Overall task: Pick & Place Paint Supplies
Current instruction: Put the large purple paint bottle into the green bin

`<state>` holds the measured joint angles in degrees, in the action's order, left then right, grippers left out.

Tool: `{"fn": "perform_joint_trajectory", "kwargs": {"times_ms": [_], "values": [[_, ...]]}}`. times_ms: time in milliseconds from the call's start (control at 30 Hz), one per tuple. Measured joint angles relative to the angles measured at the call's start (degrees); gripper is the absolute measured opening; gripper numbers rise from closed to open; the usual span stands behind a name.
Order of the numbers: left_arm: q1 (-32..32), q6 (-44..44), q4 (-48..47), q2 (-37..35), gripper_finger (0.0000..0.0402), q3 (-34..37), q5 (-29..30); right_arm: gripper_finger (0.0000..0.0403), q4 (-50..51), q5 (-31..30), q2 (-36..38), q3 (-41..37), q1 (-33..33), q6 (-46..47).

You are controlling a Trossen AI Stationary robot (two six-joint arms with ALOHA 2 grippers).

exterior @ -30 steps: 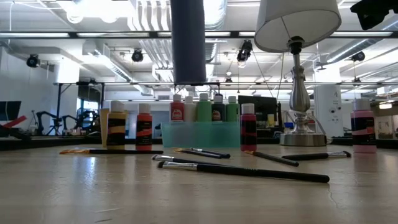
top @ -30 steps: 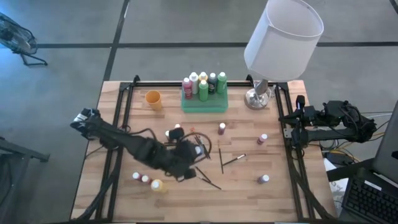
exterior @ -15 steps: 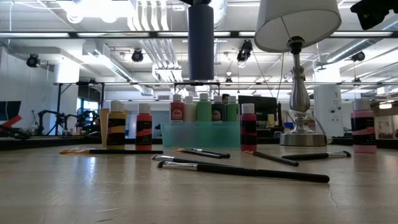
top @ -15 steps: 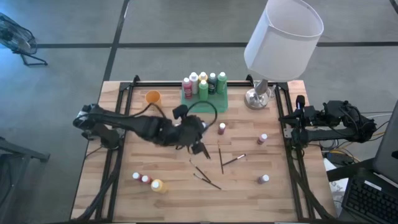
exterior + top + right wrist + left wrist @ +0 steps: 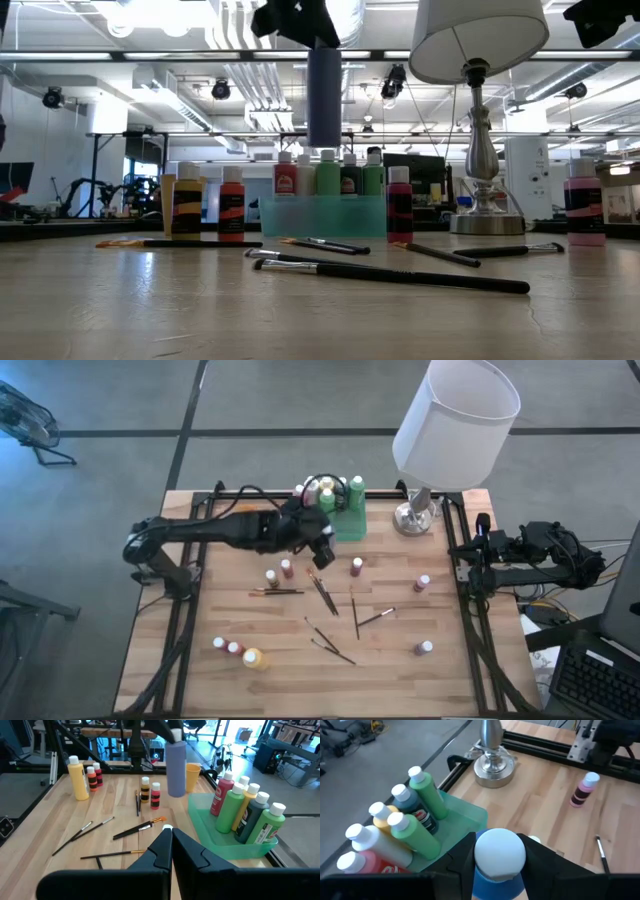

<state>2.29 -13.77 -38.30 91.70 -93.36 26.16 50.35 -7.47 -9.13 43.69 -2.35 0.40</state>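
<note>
My left gripper point(image 5: 322, 538) is shut on a blue paint bottle point(image 5: 323, 96) with a white cap point(image 5: 499, 853). It holds the bottle in the air by the near left corner of the green tray point(image 5: 347, 526). Several capped bottles point(image 5: 415, 822) stand upright in the tray. More bottles point(image 5: 286, 568) stand on the table, and thin brushes point(image 5: 322, 595) lie flat on it. My right gripper point(image 5: 170, 838) waits shut at the table's right edge, touching nothing. My left gripper pinches the blue bottle between its two fingers point(image 5: 464, 856) just under the white cap point(image 5: 499, 851), one finger on each side. The fingers slant down from the table's left. The bottle's body point(image 5: 175, 767) hangs upright below them, clear of the table.
A lamp with a white shade point(image 5: 457, 422) stands on its metal base point(image 5: 413, 517) at the far right, beside the tray. An orange cup point(image 5: 192, 776) stands left of the tray. Loose bottles point(image 5: 422, 582) point(image 5: 235, 650) and brushes point(image 5: 375, 617) are scattered over the middle and near parts.
My left gripper has swung from the table's middle toward the far edge and the green tray, rising a little. It has stayed shut on the blue bottle, which has kept upright and clear of the table. My right arm has kept still.
</note>
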Motion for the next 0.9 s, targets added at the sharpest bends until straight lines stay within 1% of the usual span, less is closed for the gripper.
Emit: {"fn": "perform_joint_trajectory", "kwargs": {"times_ms": [100, 300, 467, 667, 733, 833, 900], "values": [[2.4, 0.0, 0.1, 0.0, 0.0128, 0.0, -2.4, 0.0008, 0.0, 0.0, 0.0, 0.0, 0.0, 0.0], [6.7, 0.1, 0.3, 0.0, 0.0128, 0.0, -4.9, 0.0008, 0.0, 0.0, 0.0, 0.0, 0.0, 0.0], [10.5, 0.6, 2.2, 0.0, 0.0128, 0.6, -7.4, 0.0008, 0.0, 0.0, 0.0, 0.0, 0.0, 0.0], [13.7, 0.9, 2.9, 0.2, 0.0128, 1.9, -7.5, 0.0008, 0.0, 0.0, 0.0, 0.0, 0.0, 0.0], [14.5, 1.2, 3.9, 0.3, 0.0128, 2.8, -7.7, 0.0008, 0.0, 0.0, 0.0, 0.0, 0.0, 0.0], [15.8, 1.8, 7.7, 0.4, 0.0128, 5.3, -9.8, 0.0008, 0.0, 0.0, 0.0, 0.0, 0.0, 0.0], [16.5, 2.1, 9.3, 0.4, 0.0128, 7.3, -9.8, 0.0008, 0.0, 0.0, 0.0, 0.0, 0.0, 0.0]]}}
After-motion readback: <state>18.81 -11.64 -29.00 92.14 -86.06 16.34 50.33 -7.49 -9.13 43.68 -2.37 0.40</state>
